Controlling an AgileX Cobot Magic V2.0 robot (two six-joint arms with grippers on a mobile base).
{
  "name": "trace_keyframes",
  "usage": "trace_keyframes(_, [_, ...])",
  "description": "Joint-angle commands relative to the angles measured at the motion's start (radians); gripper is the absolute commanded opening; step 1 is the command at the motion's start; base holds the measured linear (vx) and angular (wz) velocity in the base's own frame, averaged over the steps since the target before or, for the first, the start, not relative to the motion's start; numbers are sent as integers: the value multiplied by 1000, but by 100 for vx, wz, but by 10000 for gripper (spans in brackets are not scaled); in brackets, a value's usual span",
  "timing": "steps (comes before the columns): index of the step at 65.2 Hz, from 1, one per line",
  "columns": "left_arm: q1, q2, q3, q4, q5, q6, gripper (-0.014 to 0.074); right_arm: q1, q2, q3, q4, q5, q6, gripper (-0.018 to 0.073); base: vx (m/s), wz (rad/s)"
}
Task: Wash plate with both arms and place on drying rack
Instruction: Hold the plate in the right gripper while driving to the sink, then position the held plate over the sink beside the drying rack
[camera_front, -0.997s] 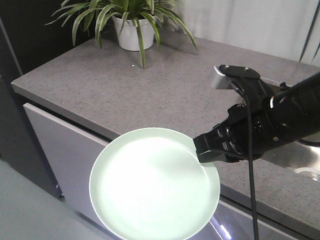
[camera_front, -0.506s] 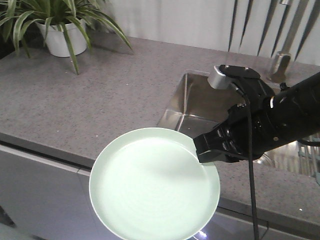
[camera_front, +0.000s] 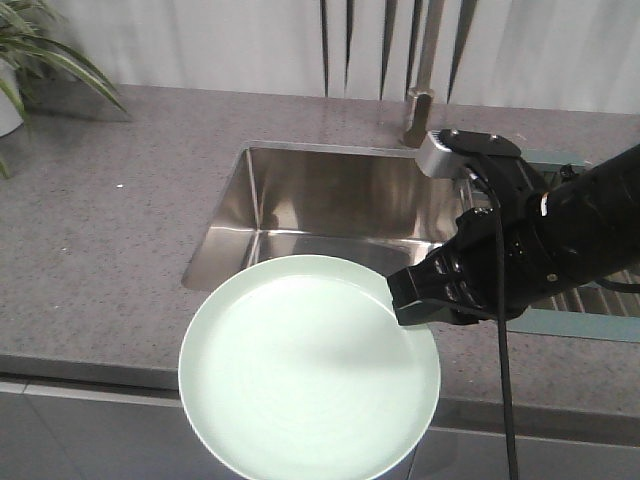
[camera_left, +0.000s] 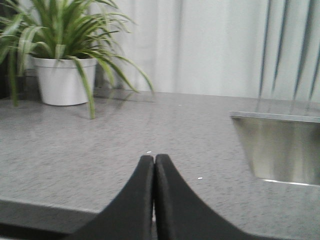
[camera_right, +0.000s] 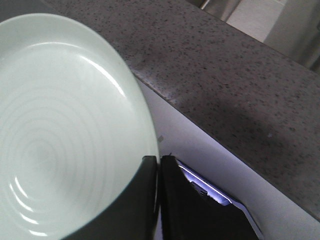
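right hand (camera_front: 401, 306) clamps the mint-green plate (camera_front: 300, 380) by its rim over the bench (camera_front: 100, 250) edge; left hand (camera_left: 154, 166) pressed together, empty.

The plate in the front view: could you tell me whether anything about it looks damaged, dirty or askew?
Only its tilt stands out. The plate looks whole and clean, held steeply tilted by its rim in the right gripper.
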Motion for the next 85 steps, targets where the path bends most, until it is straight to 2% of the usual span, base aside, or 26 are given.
trace_keyframes(1, [-7,-14,-22,-10,-74,0,-6,-1,-31,-24,33,-31,-7,-8,1,-40])
trace_keyframes(85, [-7,-14,-22,-10,-74,0,-6,-1,-31,-24,33,-31,-7,-8,4,-28])
